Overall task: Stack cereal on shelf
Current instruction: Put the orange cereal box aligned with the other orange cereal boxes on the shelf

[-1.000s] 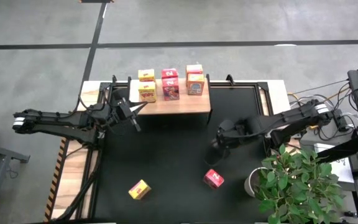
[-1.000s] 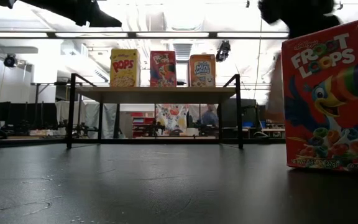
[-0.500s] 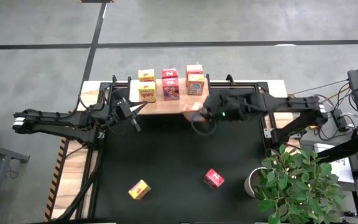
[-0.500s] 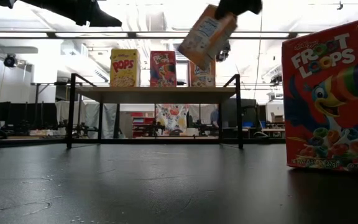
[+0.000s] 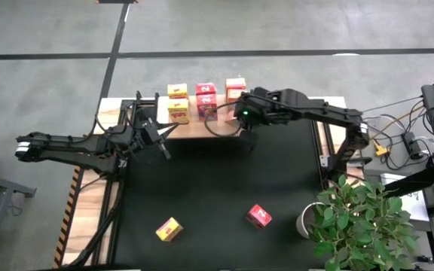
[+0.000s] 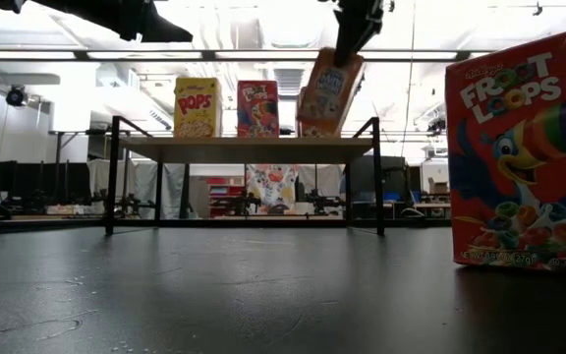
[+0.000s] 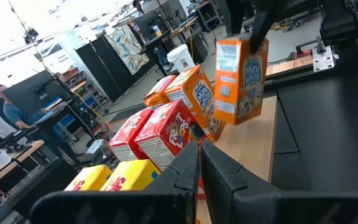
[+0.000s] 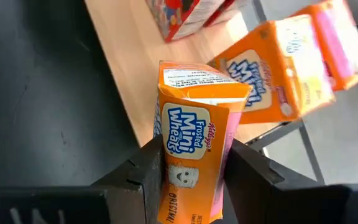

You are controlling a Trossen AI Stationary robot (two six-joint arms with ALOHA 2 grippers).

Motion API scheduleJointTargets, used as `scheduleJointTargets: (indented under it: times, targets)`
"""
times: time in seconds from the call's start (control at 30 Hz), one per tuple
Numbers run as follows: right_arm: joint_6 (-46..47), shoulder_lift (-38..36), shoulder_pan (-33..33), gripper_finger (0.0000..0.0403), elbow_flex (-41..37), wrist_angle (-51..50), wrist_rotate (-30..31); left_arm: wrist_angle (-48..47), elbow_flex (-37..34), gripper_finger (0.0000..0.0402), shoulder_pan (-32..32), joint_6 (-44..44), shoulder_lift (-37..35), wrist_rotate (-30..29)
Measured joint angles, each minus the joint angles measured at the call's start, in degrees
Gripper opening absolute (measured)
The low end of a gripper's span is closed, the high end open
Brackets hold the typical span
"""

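The shelf (image 5: 224, 126) is a light wooden board on black metal legs at the far edge of the black mat. On it stand two yellow boxes (image 5: 177, 102), two pink-red boxes (image 5: 206, 100) and two orange boxes (image 8: 272, 68), each colour in a row of two. My right gripper (image 5: 241, 113) hovers over the shelf's right end, shut on a third orange box (image 8: 194, 124). A yellow box (image 5: 169, 229) and a pink-red box (image 5: 259, 216) lie on the mat near the front. My left gripper (image 5: 159, 138) waits shut by the shelf's left front corner. My right gripper pinches the orange box between its two fingers (image 8: 146, 171), one on each narrow side, at the end (image 8: 179, 177) nearest the wrist. It comes from above. The box (image 6: 329, 90) hangs tilted below the fingers, lifted clear just above the shelf top.
The black mat (image 5: 202, 188) fills the table between the arms. A potted plant (image 5: 360, 222) stands at the near right corner. Cables and gear lie beyond the right edge. In the low view the pink-red box (image 6: 524, 157) looms close on the right.
My right gripper has risen from the mat's right middle and travelled toward the far edge and slightly left, carrying the orange box up and over the shelf's right end. The box now hangs tilted beside the orange boxes standing there. The left arm has kept still.
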Motion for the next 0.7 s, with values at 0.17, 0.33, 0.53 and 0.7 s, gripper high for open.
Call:
scheduleJointTargets:
  times: [0.17, 0.33, 0.53, 0.7]
  targets:
    - [-1.98, 3.56, -0.25, 0.0137, 4.14, -2.19, -0.07, -0.03, 0.0, 0.0, -0.01, 0.0, 0.0, 0.0]
    - [-2.36, 4.7, -0.9, 0.0137, 4.92, -1.98, 0.03, -0.05, 0.0, 0.0, 0.0, 0.0, 0.0, 0.0]
    - [-4.2, 5.04, -1.87, 0.0137, 4.72, -1.91, 0.1, -0.12, 0.0, 0.0, -0.02, 0.0, 0.0, 0.0]
    - [-6.52, 5.05, -1.88, 0.0132, 4.65, -1.68, -0.2, -0.12, 0.0, 0.0, -0.01, 0.02, 0.0, 0.0]
